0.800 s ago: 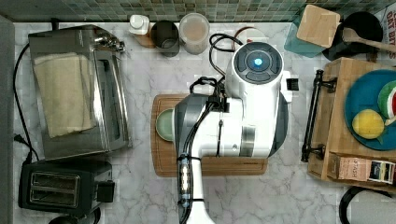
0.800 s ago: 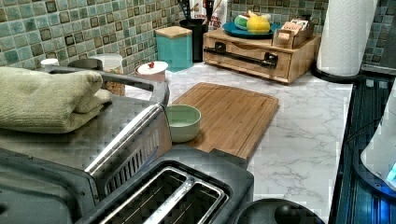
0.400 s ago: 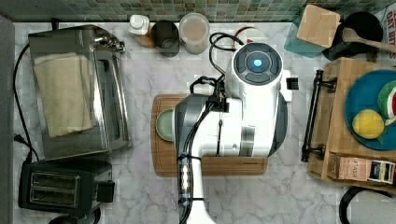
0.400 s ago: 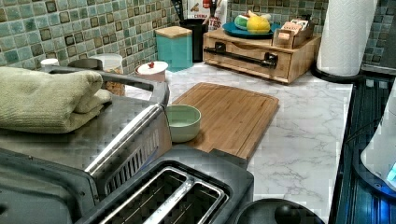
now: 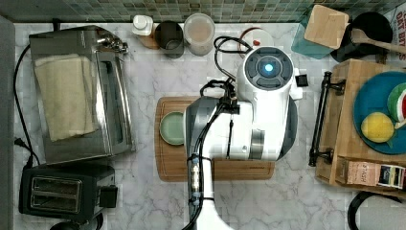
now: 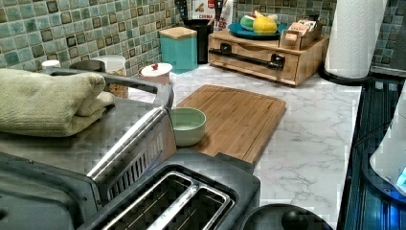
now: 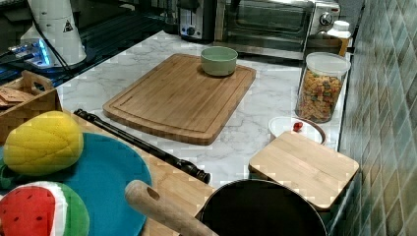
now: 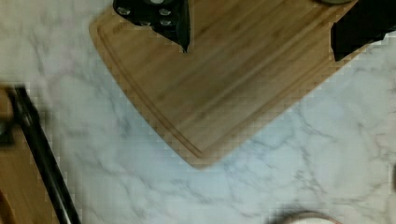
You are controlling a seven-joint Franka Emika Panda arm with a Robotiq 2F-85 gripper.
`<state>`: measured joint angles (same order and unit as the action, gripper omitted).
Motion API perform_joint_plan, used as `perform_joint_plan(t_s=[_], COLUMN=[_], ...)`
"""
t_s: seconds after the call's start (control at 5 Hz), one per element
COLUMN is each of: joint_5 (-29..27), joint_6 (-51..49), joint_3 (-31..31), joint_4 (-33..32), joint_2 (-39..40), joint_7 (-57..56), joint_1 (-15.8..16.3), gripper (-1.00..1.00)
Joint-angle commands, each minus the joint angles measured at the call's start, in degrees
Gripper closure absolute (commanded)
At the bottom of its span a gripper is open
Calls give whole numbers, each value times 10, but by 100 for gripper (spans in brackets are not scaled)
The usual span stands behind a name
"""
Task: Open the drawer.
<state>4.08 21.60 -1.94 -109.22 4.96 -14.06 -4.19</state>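
Nothing on the counter moved since earlier frames. Hand wide open, empty. Drawer closed; green bowl empty.

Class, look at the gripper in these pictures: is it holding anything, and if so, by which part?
Nothing is held. In the wrist view the gripper is open above the cutting board, with the drawer handle off to one side, untouched.

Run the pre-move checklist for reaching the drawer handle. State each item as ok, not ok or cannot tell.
1. Drawer shut, front flush: ok.
2. Black bar handle unobstructed along its length: ok.
3. Marble counter between cutting board and handle free of things: ok.
4. Gripper open, with nothing between its fingers: ok.
5. Gripper at the handle: not ok; it hangs over the cutting board's corner.
6. Green bowl away from the path: ok.
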Motion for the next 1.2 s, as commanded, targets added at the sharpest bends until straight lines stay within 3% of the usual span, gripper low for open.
perform_joint_plan(t_s=[0.2,0.8,1.2], joint_5=[7,-7,4], joint_6=[49,207,237], joint_3=[-63,-79,-66], joint_4=[-29,-60,-55], joint_2=[20,45,67], joint_7=[-226,-372,-406], joint_1=[-60,-112,-132], gripper=[-100,-100,-100])
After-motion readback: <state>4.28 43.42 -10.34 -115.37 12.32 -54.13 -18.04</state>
